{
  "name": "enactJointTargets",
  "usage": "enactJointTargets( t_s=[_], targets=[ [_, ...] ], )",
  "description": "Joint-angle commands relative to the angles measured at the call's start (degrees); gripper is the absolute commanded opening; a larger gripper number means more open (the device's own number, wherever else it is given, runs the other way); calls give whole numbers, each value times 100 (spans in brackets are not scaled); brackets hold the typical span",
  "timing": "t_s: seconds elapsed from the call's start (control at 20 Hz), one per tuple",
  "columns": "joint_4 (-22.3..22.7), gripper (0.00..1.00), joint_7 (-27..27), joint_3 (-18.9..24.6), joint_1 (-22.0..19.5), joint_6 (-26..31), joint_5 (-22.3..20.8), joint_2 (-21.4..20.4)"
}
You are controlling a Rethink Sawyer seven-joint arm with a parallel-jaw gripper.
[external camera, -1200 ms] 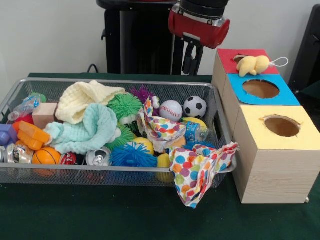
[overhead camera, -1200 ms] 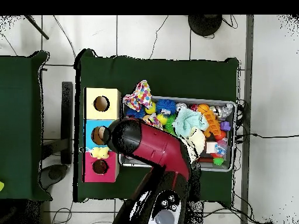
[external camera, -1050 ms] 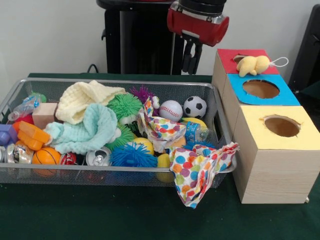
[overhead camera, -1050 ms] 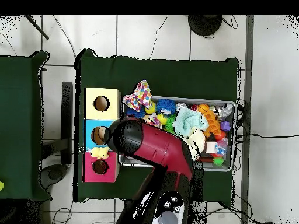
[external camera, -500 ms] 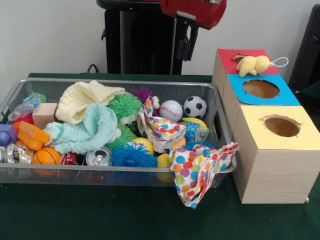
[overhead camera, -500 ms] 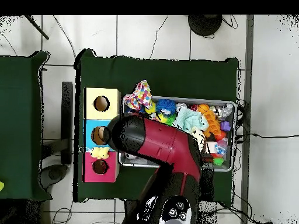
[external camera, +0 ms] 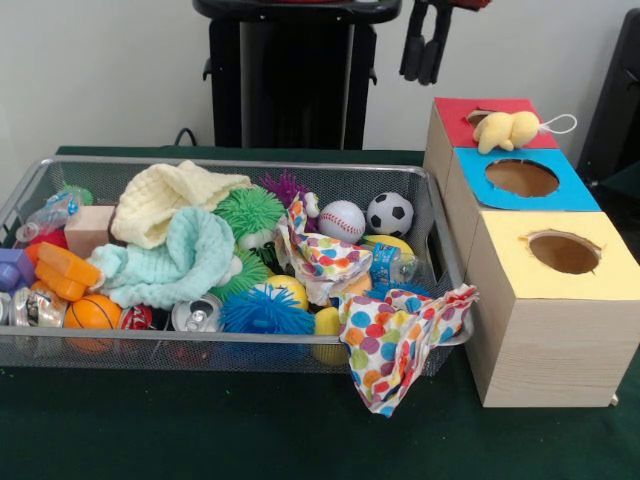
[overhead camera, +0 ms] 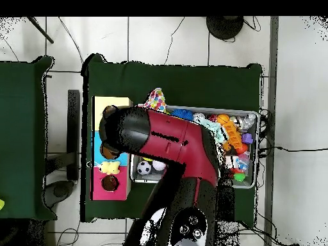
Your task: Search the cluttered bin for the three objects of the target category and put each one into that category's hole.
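Raised now almost out of the front view, pincer [external camera: 424, 48] hanging empty with fingers pressed together; probably between picks. Bin [external camera: 240, 168] full: cloths, spiky balls, baseball [external camera: 342, 221], soccer ball [external camera: 389, 213]. Plush [external camera: 507, 130] resting beside the hole on red box [external camera: 450, 112], not yet dropped in.

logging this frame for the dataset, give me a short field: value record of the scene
end effector: raised at the top edge, empty, fingers close together
bin: wire mesh basket on green cloth, full of mixed items
balls: baseball, soccer ball, basketball
cloths: polka-dot cloth hanging over the bin's front corner, mint cloth, cream cloth
boxes: red, blue, yellow, a hole in each top
plush toy: yellow, lying on the red box beside its hole
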Motion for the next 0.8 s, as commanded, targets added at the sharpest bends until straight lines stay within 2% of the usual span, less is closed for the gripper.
enactJointTargets(
  t_s=[0.05,0.25,0.8],
  targets=[
    [-260,0,646,751,-14,319,118,262],
    [-360,0,854,761,70,274,126,360],
    [-377,0,989,776,147,-209,47,643]
  ],
)
